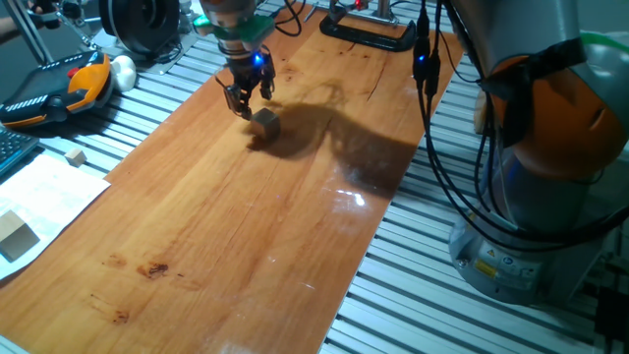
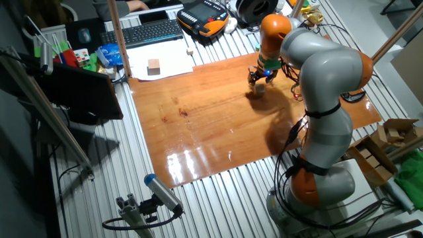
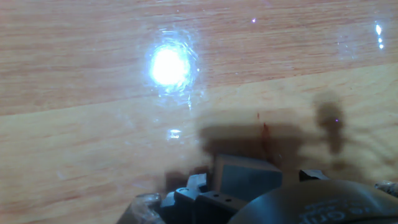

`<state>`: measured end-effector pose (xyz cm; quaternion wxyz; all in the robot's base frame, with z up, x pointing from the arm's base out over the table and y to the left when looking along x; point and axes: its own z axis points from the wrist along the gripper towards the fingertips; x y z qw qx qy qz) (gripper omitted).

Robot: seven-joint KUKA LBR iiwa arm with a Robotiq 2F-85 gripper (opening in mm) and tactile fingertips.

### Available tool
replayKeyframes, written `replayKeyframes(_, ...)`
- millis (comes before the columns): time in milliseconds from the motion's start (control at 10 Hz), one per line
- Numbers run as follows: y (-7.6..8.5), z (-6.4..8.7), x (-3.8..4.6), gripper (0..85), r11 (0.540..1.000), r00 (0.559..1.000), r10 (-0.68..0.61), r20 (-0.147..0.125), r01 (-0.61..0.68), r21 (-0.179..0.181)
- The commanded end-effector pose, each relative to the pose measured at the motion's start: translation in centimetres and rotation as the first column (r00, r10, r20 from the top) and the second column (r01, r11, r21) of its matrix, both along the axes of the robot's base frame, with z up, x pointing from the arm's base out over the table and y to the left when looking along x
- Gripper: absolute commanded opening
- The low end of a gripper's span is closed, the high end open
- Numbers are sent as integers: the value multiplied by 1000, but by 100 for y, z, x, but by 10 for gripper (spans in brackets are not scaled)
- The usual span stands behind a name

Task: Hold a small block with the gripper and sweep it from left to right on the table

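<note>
**Operator:** On the long glossy reddish-brown wooden surface (image 1: 246, 216), toward its far end, I have the black two-fingered hand (image 1: 242, 102) with its blue light and teal band hanging just above the boards. Its fingers look parted and I see nothing between them, so I judge it empty.

**Observer:** And the small light-tan wooden cube (image 1: 266, 122)?

**Operator:** It sits on the surface just beside the hand, to the near side, apparently not gripped. From the other fixed view the cube (image 2: 260, 89) is right under the hand (image 2: 259, 77); whether they touch I cannot tell.

**Observer:** What worries you?

**Operator:** If I close from here off-centre, one finger could nudge the cube away or twist it, and the glossy boards would let it slide. A shallow pinch could also drop it once the sweep drags it sideways. The hand view is mostly plain boards, with the cube visible by the fingers.
</note>
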<state>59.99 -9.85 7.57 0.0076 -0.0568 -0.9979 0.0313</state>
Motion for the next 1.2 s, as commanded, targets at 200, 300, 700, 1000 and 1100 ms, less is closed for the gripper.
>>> replayKeyframes(200, 12, -124, -5, 737, 1000, 1000, 0, 22, 0, -4)
replayKeyframes(300, 20, -155, -17, 737, 1000, 1000, 0, 24, 0, -3)
replayKeyframes(700, 8, -200, -69, 717, 1000, 1000, 6, 20, -6, 6)
replayKeyframes(1000, 14, -193, -71, 637, 1000, 1000, 10, 14, -10, 11)
replayKeyframes(1100, 8, -199, -75, 630, 1000, 1000, 12, 14, -12, 11)
